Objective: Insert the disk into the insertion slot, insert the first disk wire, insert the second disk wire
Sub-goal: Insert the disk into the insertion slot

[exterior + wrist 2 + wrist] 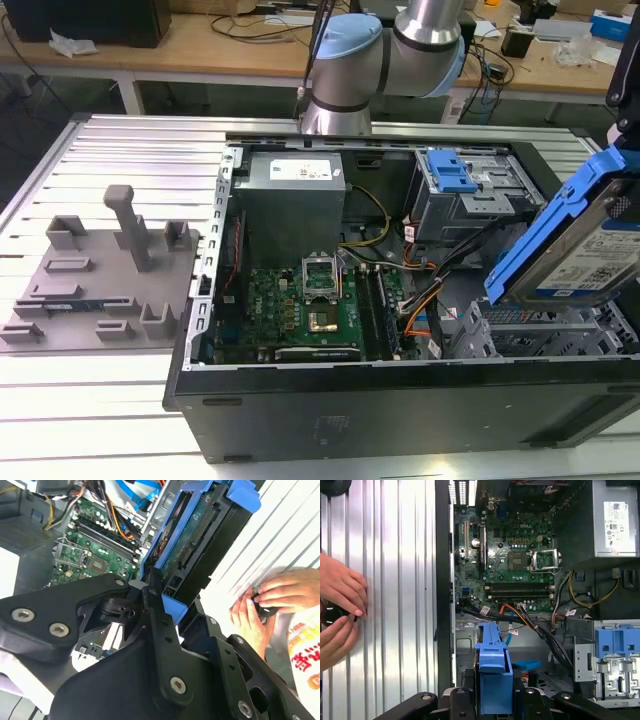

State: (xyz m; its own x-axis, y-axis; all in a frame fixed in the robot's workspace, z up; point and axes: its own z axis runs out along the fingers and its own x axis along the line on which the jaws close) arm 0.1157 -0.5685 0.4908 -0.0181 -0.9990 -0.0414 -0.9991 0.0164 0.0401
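The disk (575, 250), silver with a white label in a bright blue carrier, hangs tilted above the case's right end in the exterior view. My gripper (622, 200) is shut on its upper end. In the second wrist view the black fingers (155, 605) clamp the blue carrier of the disk (200, 530). The first wrist view shows the carrier's blue edge (494, 670) between the gripper's black links (494, 702). The insertion slot (540, 335), a low grey sheet-metal cage, lies just below the disk. Orange and blue wires (420, 305) lie loose beside the cage.
A taller grey bay with a blue lever (460, 185) stands behind the cage. The motherboard (310, 300) and the power supply (290, 200) take up the case's left half. A person's hands (340, 605) hold a small black object on the ribbed table (395, 580). A grey fixture plate (100, 280) lies left of the case.
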